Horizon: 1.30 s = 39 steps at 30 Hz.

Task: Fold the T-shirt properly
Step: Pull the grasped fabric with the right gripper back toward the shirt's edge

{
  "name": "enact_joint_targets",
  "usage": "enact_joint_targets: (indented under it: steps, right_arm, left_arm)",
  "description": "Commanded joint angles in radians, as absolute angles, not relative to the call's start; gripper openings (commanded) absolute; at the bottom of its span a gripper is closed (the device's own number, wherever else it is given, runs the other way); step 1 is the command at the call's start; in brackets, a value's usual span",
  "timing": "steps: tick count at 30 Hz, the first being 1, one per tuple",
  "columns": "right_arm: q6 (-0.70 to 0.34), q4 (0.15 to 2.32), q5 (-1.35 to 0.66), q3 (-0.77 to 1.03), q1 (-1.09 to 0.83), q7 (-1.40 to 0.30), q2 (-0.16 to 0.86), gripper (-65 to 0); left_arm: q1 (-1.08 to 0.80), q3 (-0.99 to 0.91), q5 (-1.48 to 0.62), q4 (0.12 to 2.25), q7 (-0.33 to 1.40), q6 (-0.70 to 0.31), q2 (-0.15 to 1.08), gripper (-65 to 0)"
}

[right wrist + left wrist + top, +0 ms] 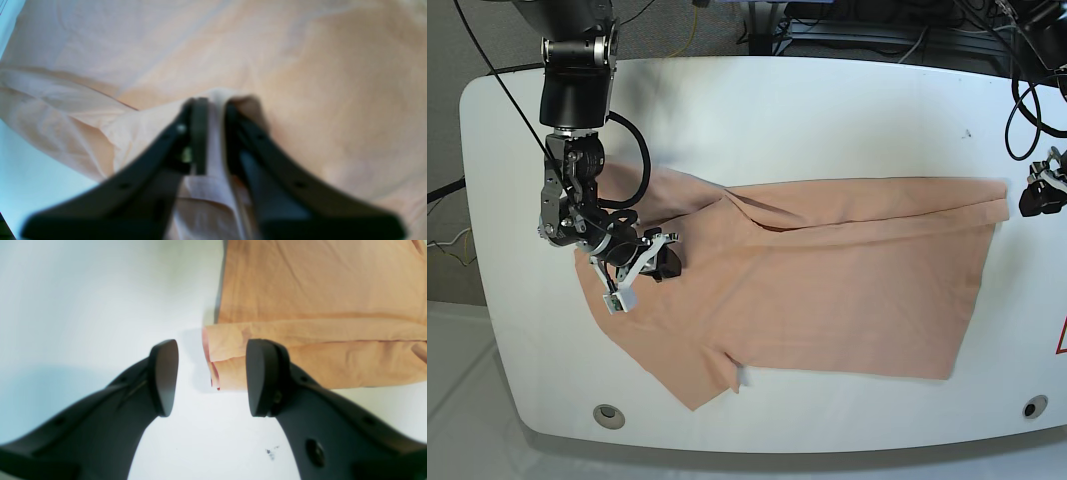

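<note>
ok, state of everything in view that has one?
T-shirt: partly folded, lying on the table, one strip doubled over.
Right gripper: jaws close together, a fold of fabric between them.
Left gripper: open, empty, beside the shirt's layered edge.

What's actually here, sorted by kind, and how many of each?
T-shirt: 1
Table: 1
Tools: 2, the left tool and the right tool
Total: 4

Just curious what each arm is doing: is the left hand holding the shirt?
No. In the left wrist view, the left hand stands open with nothing held between its fingers, just off the shirt's edge.
</note>
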<state>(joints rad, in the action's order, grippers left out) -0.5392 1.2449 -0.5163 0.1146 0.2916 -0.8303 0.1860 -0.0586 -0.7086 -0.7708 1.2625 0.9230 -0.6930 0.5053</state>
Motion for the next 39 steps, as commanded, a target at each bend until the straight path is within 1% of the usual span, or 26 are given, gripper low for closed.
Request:
enact_joint_targets:
  steps: [1,5,10,12,13,16,18,22,25,28,32,39]
  right_arm:
    - [-0.544,1.27,-0.536,0.116,0.321,-0.808,0.199,-46.1]
    - [-0.544,1.331,-0.536,0.119,0.314,-0.812,0.2,-28.0]
    - [-0.544,1.4,-0.535,0.12,0.298,-0.868,0.202,-8.9]
    - [-0.544,1.443,-0.535,0.122,0.283,-0.875,0.206,-3.7]
    - [-0.542,1.471,-0.535,0.122,0.271,-0.875,0.217,-2.0]
    - [-0.541,1.535,-0.535,0.122,0.229,-0.877,0.254,-1.5]
    - [-0.522,1.566,-0.535,0.13,0.2,-0.877,0.272,-1.5]
    - [-0.473,1.603,-0.535,0.179,0.136,-0.877,0.306,-1.5]
    - [-0.46,1.624,-0.535,0.216,0.084,-0.877,0.335,-1.5]
    - [-0.46,1.635,-0.535,0.254,0.035,-0.877,0.36,-1.5]
    - [-0.46,1.635,-0.533,0.294,-0.016,-0.877,0.377,-1.5]
    - [-0.46,1.635,-0.532,0.328,-0.096,-0.872,0.374,-1.5]
  left_arm:
    - [-0.03,-0.714,-0.791,1.33,0.9,-0.698,0.532,-34.4]
    - [-0.022,-0.708,-0.791,1.42,0.9,-0.698,0.526,-34.4]
    - [-0.021,-0.665,-0.791,1.514,0.9,-0.698,0.526,-34.3]
    - [-0.021,-0.656,-0.789,1.544,0.9,-0.698,0.524,-34.3]
    - [-0.021,-0.653,-0.789,1.558,0.9,-0.698,0.519,-34.3]
    - [-0.025,-0.654,-0.789,1.581,0.9,-0.698,0.496,-34.3]
    - [-0.03,-0.656,-0.789,1.586,0.9,-0.694,0.493,-33.6]
    - [-0.047,-0.657,-0.773,1.586,0.897,-0.676,0.492,-28.5]
    - [-0.059,-0.657,-0.733,1.589,0.895,-0.677,0.489,-24.5]
    - [-0.061,-0.659,-0.697,1.589,0.895,-0.679,0.472,-22.7]
    - [-0.061,-0.661,-0.661,1.59,0.895,-0.679,0.456,-22.8]
    - [-0.064,-0.662,-0.619,1.59,0.895,-0.679,0.455,-22.8]
